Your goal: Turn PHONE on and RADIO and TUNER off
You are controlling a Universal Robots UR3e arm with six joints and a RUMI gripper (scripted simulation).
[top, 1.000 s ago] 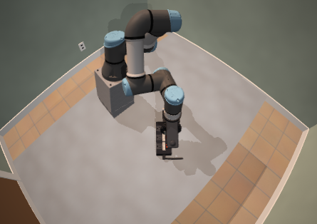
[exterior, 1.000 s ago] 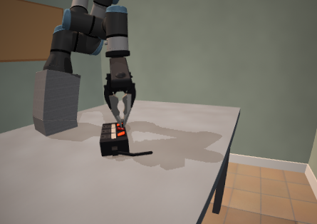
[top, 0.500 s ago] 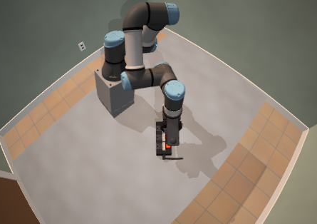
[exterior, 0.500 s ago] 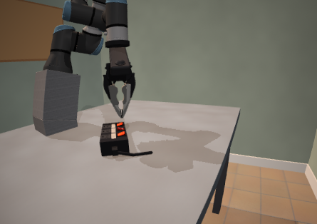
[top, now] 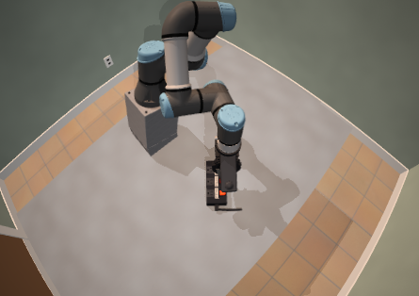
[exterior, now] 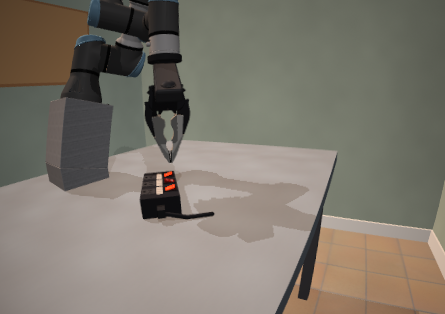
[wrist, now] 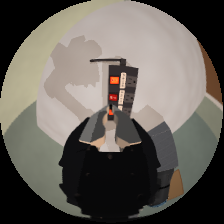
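Observation:
The black power strip (top: pixel 209 201) (exterior: pixel 151 209) (wrist: pixel 113 70) stands right way up, with three rocker switches beside white labels that are too small to read. The rocker at the cable end (top: pixel 222 192) (exterior: pixel 170 187) (wrist: pixel 114 80) is lit orange. The middle rocker (exterior: pixel 169 180) (wrist: pixel 113 97) is dark red and unlit. The far rocker (exterior: pixel 168 174) (wrist: pixel 111 113) is lit orange, partly covered by the fingertips in the wrist view. My gripper (exterior: pixel 170 161) (wrist: pixel 110 104) is shut and empty, pointing down above the strip's far end, clear of it. Its fingertips are hidden in the top view.
A short black cable (top: pixel 229 208) (exterior: pixel 196 216) (wrist: pixel 105 60) sticks out of the strip's near end and bends sideways. The grey arm pedestal (top: pixel 149 127) (exterior: pixel 83 145) stands on the table (top: pixel 114 226) (exterior: pixel 71 250) behind and left of the strip.

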